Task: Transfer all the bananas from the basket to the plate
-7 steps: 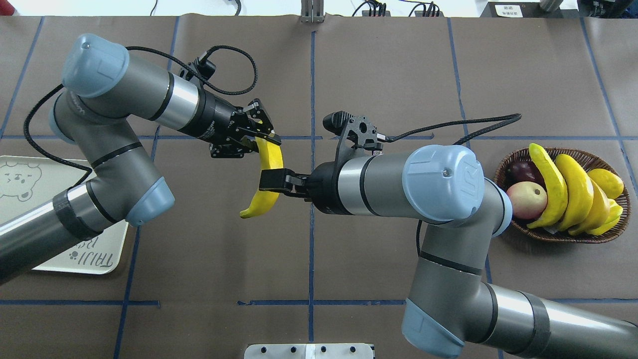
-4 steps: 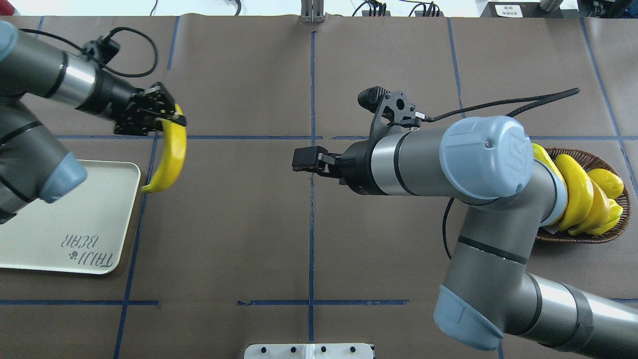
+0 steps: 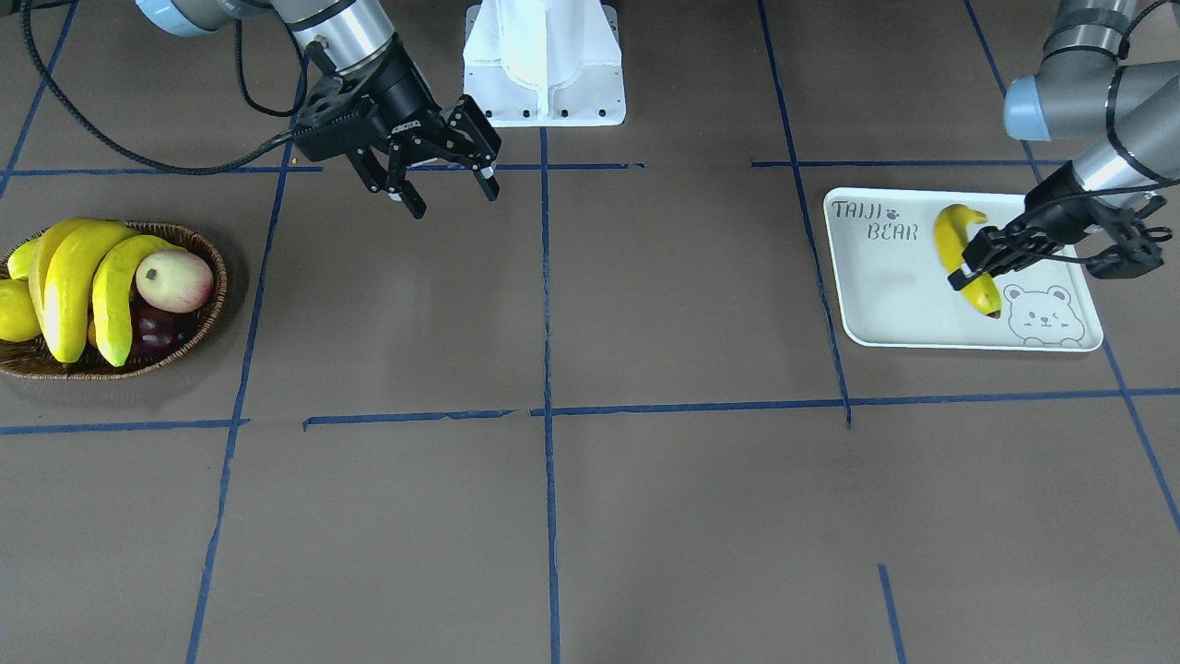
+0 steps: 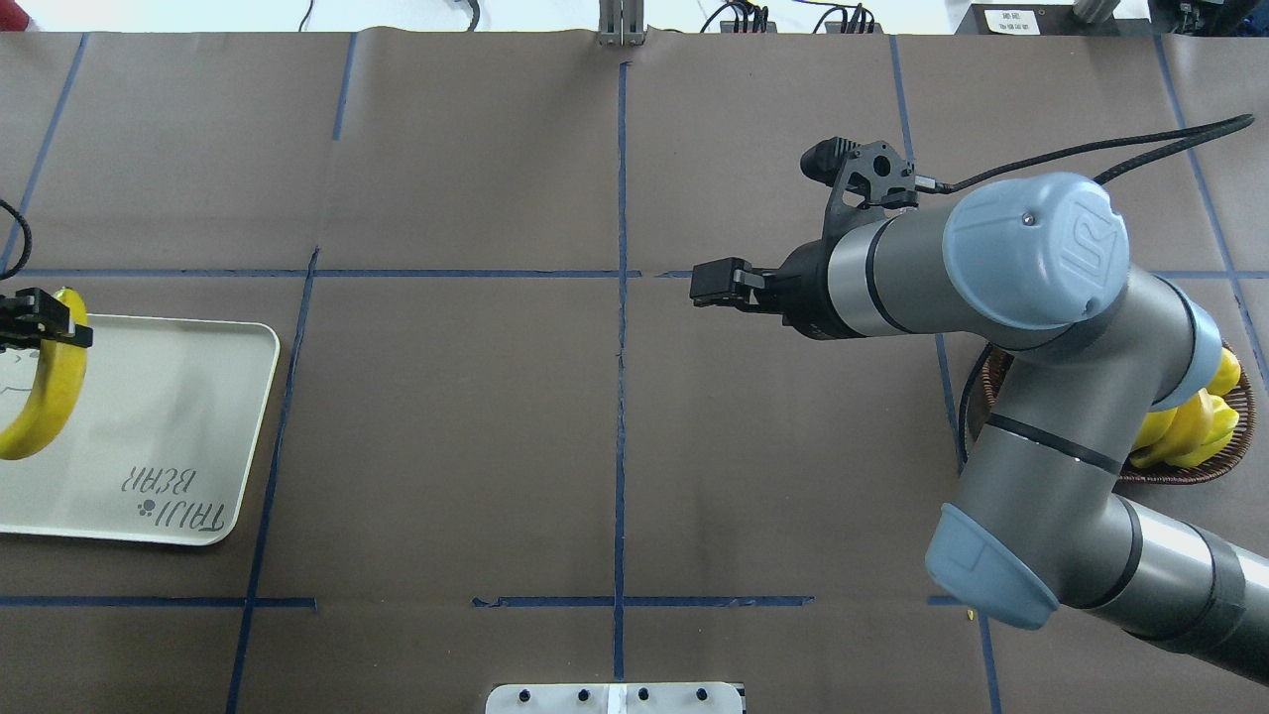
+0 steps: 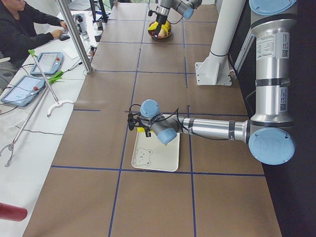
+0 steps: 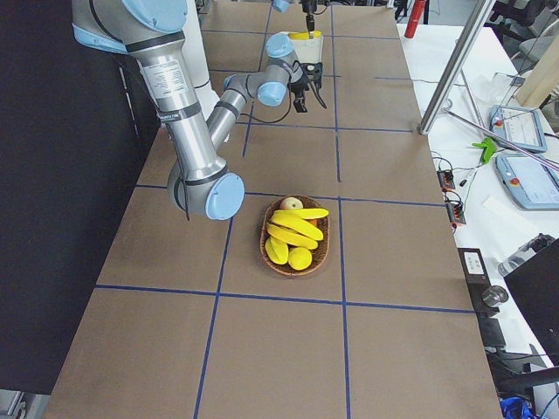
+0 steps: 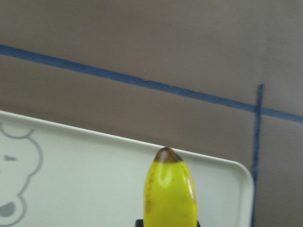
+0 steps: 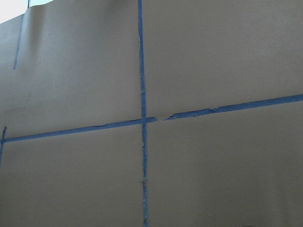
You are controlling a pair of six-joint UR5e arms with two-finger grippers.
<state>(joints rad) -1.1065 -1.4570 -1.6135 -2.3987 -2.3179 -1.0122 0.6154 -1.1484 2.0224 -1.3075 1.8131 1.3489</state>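
Observation:
My left gripper [image 3: 975, 264] is shut on one yellow banana [image 3: 954, 235] and holds it just over the white "TAIJI BEAR" plate [image 3: 885, 304]. In the overhead view this gripper [image 4: 45, 327] is at the left edge, with the banana [image 4: 45, 402] hanging over the plate [image 4: 169, 416]. The left wrist view shows the banana's tip [image 7: 170, 189] above the plate [image 7: 71, 179]. My right gripper [image 3: 454, 198] is open and empty above the table's middle. Three bananas [image 3: 69, 295] lie in the wicker basket [image 3: 55, 371]. My right arm hides most of the basket [image 4: 1190, 474] from overhead.
The basket also holds a peach-like fruit [image 3: 175, 279], a dark purple fruit [image 3: 159, 332] and plump yellow fruit [image 3: 14, 314]. The robot's white base [image 3: 544, 65] stands at the table's robot-side edge. Blue tape lines grid the brown table cover.
The right gripper drew back toward the basket side. The left gripper carried the banana from the table's middle to over the plate.

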